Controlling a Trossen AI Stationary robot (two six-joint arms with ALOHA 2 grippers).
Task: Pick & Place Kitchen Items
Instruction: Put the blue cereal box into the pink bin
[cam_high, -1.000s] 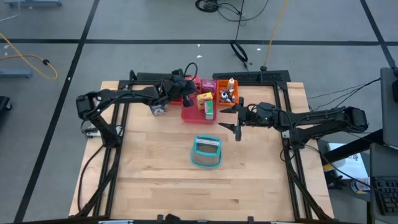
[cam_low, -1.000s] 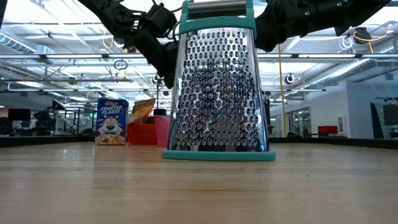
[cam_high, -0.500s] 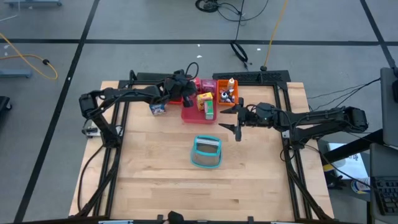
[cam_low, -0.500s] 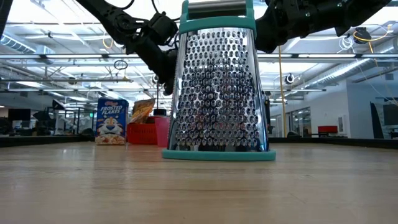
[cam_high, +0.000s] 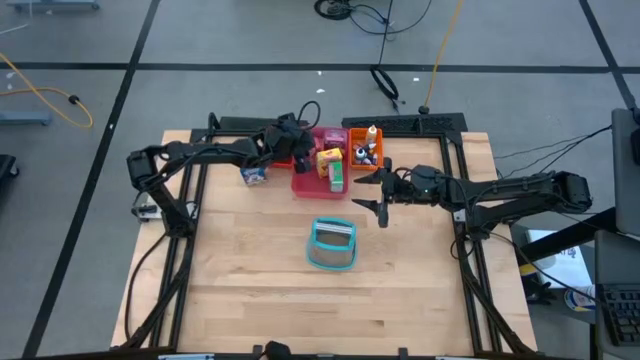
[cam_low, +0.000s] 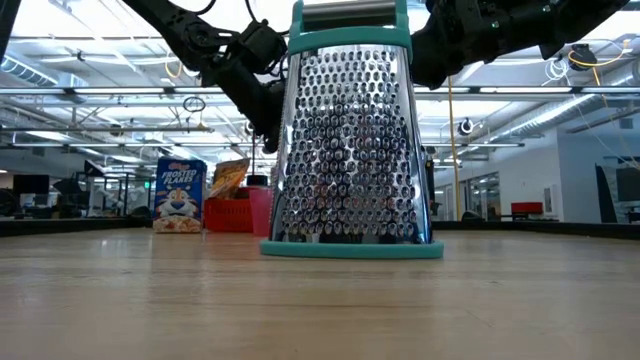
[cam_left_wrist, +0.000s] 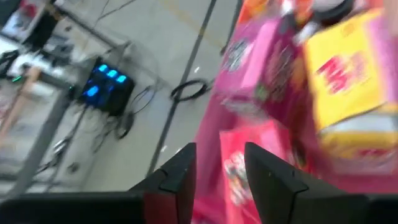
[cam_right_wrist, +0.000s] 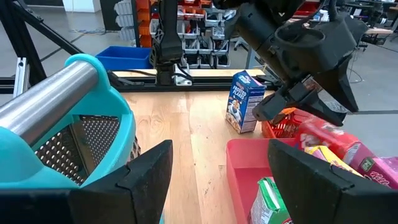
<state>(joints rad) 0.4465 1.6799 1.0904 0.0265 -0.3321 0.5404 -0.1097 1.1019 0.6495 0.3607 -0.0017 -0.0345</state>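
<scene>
Yellow-pink carton (cam_high: 327, 159) in pink tray (cam_high: 310, 185), possibly tilted

Teal-framed grater (cam_high: 332, 244) with perforated silver metal faces, standing on pale wood table (cam_high: 250, 290). Blue cereal carton (cam_low: 181, 195) with white lettering. Pink tray (cam_high: 309, 184) holding yellow-and-pink carton (cam_high: 329, 160) and green carton (cam_high: 337, 179). Orange tray (cam_high: 356, 134) at far right of it. Red basket (cam_low: 228, 213) left of pink. Dark arms.
</scene>
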